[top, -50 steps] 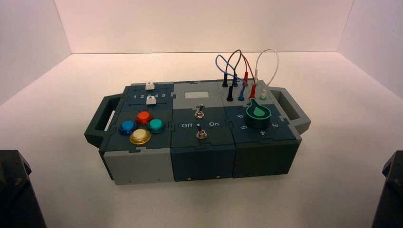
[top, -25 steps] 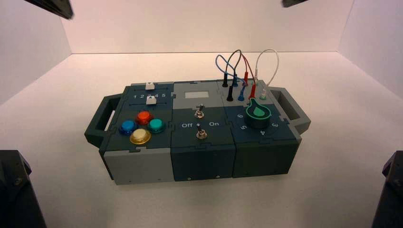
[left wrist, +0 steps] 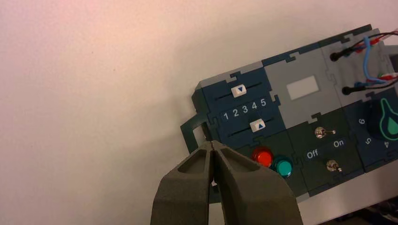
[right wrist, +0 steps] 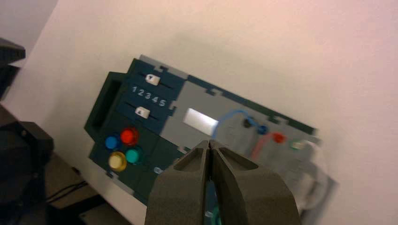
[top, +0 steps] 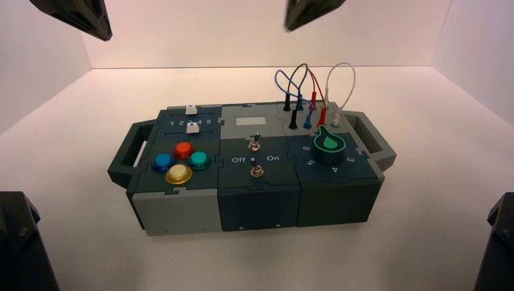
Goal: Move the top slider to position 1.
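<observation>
The top slider (left wrist: 240,90), a small white knob in a black slot, sits at the back left of the box (top: 176,209), near the 3 of the printed 1 2 3 4 5 scale. It also shows in the high view (top: 191,110) and the right wrist view (right wrist: 151,78). The numeral 1 (left wrist: 226,116) is at the scale's left end. My left gripper (left wrist: 212,145) is shut and empty, high above the box's left handle. My right gripper (right wrist: 209,142) is shut and empty, high above the box's middle. Dark parts of both arms (top: 79,15) (top: 312,9) show at the top of the high view.
A second white slider (left wrist: 258,125) lies below the scale. In front of it are the red (top: 183,149), blue, green and yellow round buttons. Two toggle switches (top: 255,143), a green dial (top: 328,144) and plugged wires (top: 303,91) lie to the right. Arm bases (top: 18,242) fill the bottom corners.
Dark parts of both arms have come into the top of the high view and moved further in. The right one has moved left. The box and sliders have not moved.
</observation>
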You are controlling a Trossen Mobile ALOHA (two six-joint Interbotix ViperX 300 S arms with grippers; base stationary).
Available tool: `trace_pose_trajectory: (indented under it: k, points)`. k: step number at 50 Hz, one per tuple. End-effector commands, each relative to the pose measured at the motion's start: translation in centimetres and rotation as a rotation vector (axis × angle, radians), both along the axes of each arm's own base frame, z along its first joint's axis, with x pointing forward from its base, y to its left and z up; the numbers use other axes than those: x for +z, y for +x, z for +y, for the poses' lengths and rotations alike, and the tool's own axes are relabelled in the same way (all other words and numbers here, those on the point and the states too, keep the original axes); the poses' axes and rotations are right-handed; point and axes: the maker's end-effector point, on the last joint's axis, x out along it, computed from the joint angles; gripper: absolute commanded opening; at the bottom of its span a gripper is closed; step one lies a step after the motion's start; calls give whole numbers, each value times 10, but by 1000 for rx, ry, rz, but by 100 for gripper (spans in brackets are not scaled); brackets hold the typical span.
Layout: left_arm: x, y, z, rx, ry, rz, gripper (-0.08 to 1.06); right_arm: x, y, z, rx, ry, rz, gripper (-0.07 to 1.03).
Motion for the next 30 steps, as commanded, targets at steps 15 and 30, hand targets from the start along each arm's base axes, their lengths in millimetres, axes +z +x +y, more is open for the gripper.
trace_pose_trajectory:
  k: [15,30]
  points:
    - [-6,4,-1,2,5,3,-3,-24,34,53,-21,55,116,-2]
    - [-10,6,-1,-3,12,2,-3,-56,44,94,17,33,194,-2]
